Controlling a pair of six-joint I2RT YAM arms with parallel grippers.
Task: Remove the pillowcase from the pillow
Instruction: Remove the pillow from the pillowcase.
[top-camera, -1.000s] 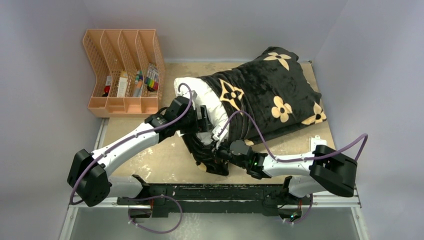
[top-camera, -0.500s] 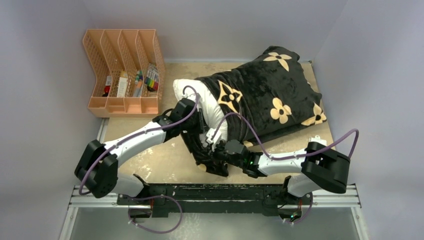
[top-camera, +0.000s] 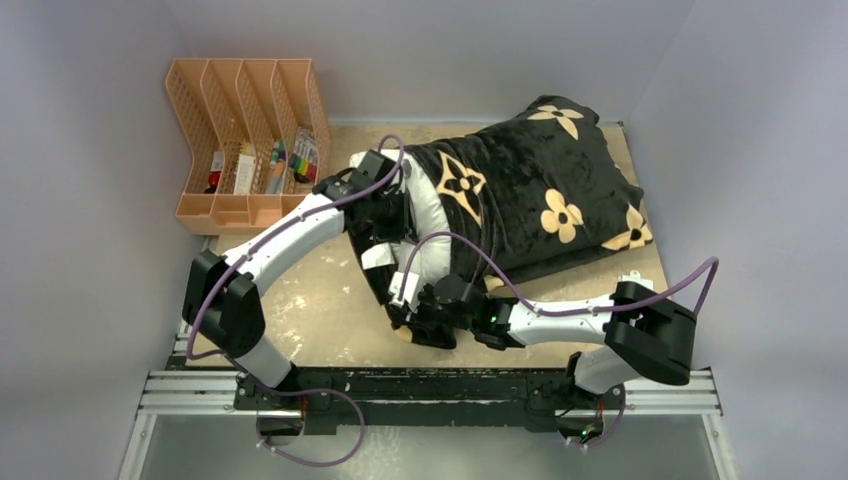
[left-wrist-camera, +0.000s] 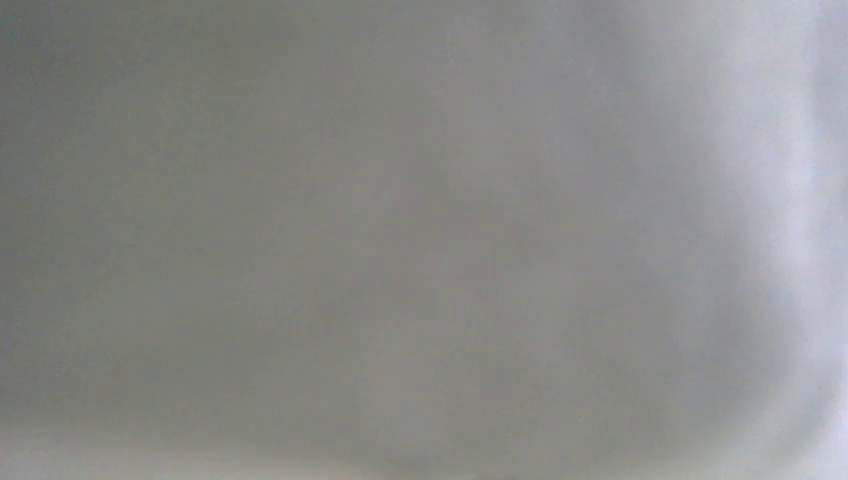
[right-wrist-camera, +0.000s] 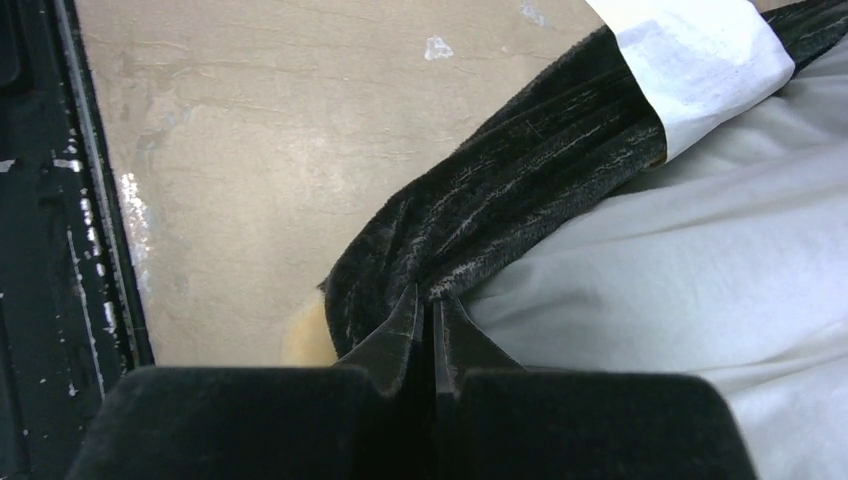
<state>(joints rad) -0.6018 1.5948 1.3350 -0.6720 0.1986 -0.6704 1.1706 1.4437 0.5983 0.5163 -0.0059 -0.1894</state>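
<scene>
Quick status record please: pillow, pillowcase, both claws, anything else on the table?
pillow: white left end exposed
pillowcase: black, tan flowers, covering the rest
left claw: at the exposed pillow end; grip unclear, wrist view blank
right claw: shut on the pillowcase's near edge
other: orange organizer, far left

- The pillow (top-camera: 432, 205) lies on the table (top-camera: 320, 300), from its middle toward the far right.
- The pillowcase (top-camera: 535, 190) covers the pillow's right part; the pillow's left end sticks out of it.
- A file rack (top-camera: 245, 120) stands at the far left corner, left of the pillow.
- The left gripper (top-camera: 392, 215) sits against the pillow's left end.
- The right gripper (right-wrist-camera: 435, 305) clamps the pillowcase's edge at the near left, between table and pillow.
</scene>
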